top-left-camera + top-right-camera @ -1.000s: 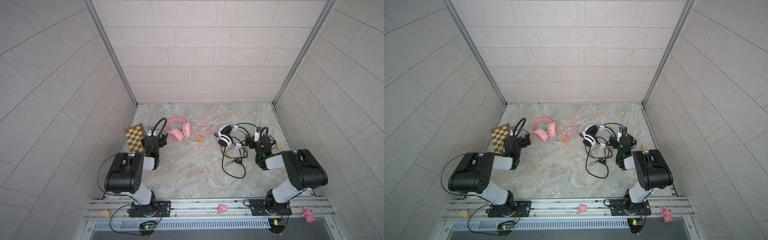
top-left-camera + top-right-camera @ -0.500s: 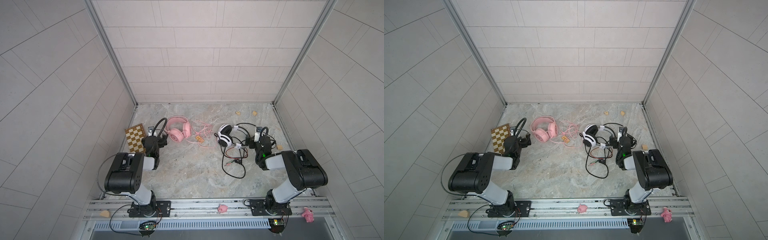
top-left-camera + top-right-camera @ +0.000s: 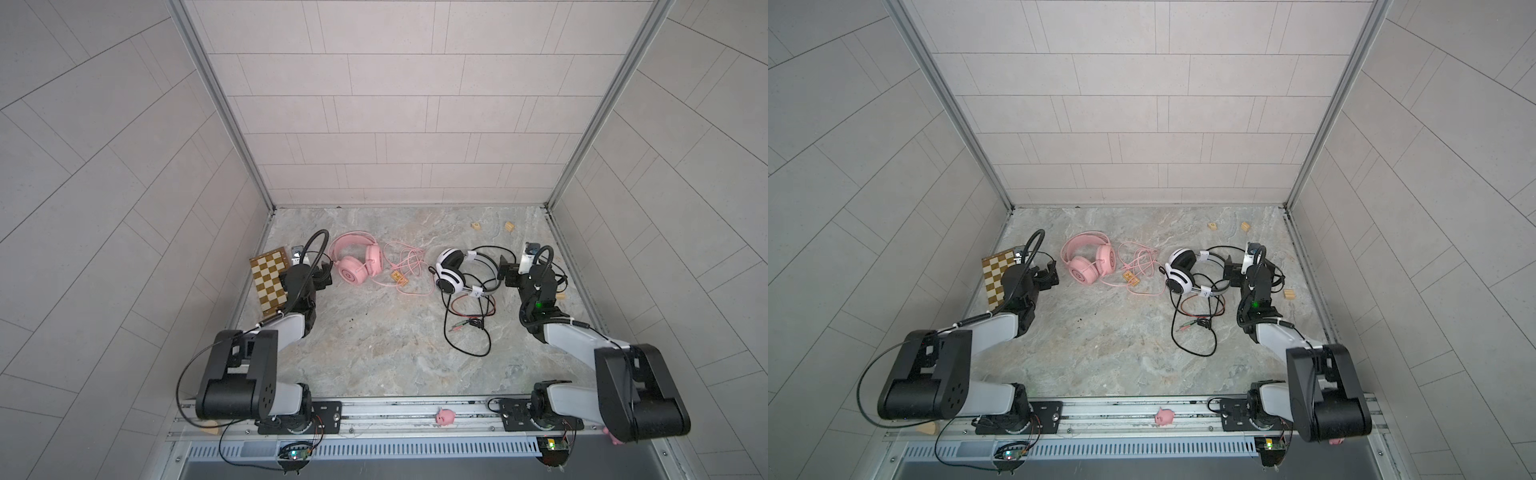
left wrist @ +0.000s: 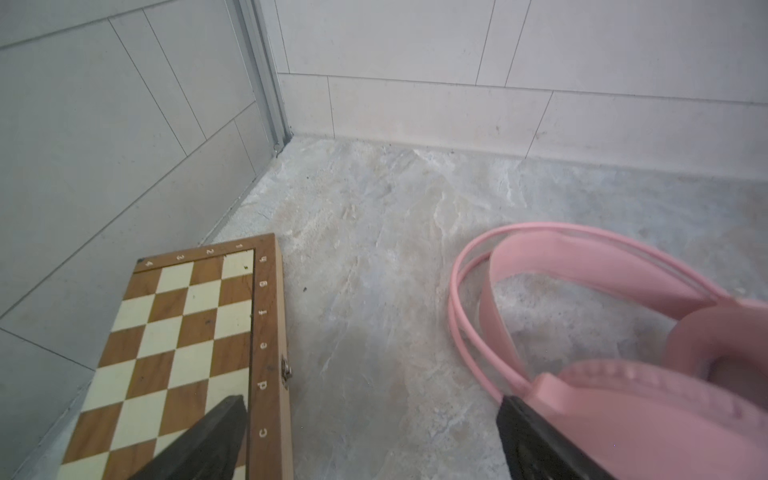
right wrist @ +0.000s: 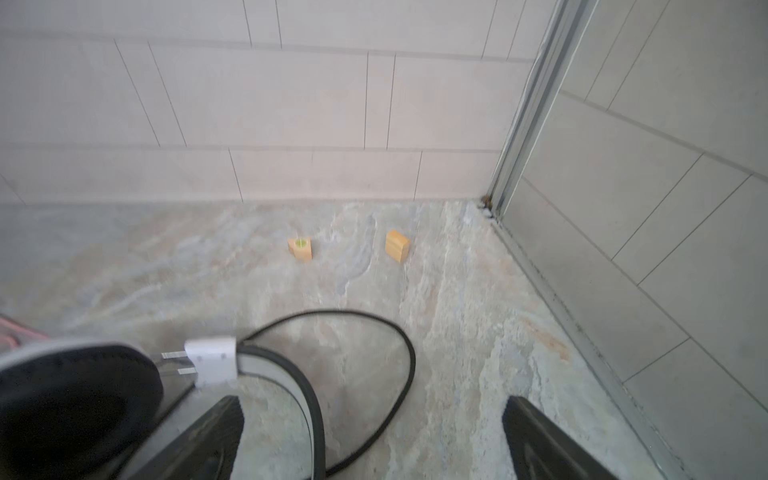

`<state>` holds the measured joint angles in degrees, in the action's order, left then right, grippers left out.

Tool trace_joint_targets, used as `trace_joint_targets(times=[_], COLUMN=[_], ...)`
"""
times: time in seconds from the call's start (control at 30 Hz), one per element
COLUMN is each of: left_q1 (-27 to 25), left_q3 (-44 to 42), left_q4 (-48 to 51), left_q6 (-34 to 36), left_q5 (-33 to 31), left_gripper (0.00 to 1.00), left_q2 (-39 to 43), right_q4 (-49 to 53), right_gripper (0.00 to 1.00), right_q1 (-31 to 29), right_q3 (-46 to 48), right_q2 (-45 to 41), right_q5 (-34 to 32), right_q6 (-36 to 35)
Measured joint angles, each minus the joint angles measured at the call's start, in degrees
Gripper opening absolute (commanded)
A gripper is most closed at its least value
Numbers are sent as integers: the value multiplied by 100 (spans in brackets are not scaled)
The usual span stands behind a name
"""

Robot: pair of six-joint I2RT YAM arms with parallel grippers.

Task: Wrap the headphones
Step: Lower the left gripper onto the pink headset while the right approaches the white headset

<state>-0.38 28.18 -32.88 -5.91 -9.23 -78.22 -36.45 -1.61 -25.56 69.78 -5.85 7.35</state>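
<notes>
While both gape, left pincer [image 4: 370,401] beside pink headphones [image 4: 648,419], right pincer [image 5: 372,400] empty

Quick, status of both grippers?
Left gripper: open, empty, between chessboard and pink headphones.
Right gripper: open, empty, by the white headphones.

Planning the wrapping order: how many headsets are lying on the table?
2. The pink headset lies left of centre, near the chessboard. The white-and-black headset lies right of centre. Nothing in view looks big enough to hide another.
</notes>
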Motion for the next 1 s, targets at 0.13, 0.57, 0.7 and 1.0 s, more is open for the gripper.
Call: trace_joint_targets(times=[0.13,0.57,0.7,1.0], left_q1=[2,184,188,173], left_q3=[1043,4470,5582,6151], left_q4=[1471,5692,6754,7635], left_q6=[-776,-2155,-2190,-2420], left_q5=[42,2037,2192,2579], left_gripper=[100,97,92,92], left_q2=[256,-1849,-2800,-3912], right_q4=[946,2702,2721,2730], right_gripper=[93,90,89,95], right_q1=[39,-1141,-1843,-2149], right_q3=[-638,-1523,-1471,-1130], right_q2=[-376,369,363,275], right_q5=[435,1947,1532,885], right_q6=[717,1589,1370,1123])
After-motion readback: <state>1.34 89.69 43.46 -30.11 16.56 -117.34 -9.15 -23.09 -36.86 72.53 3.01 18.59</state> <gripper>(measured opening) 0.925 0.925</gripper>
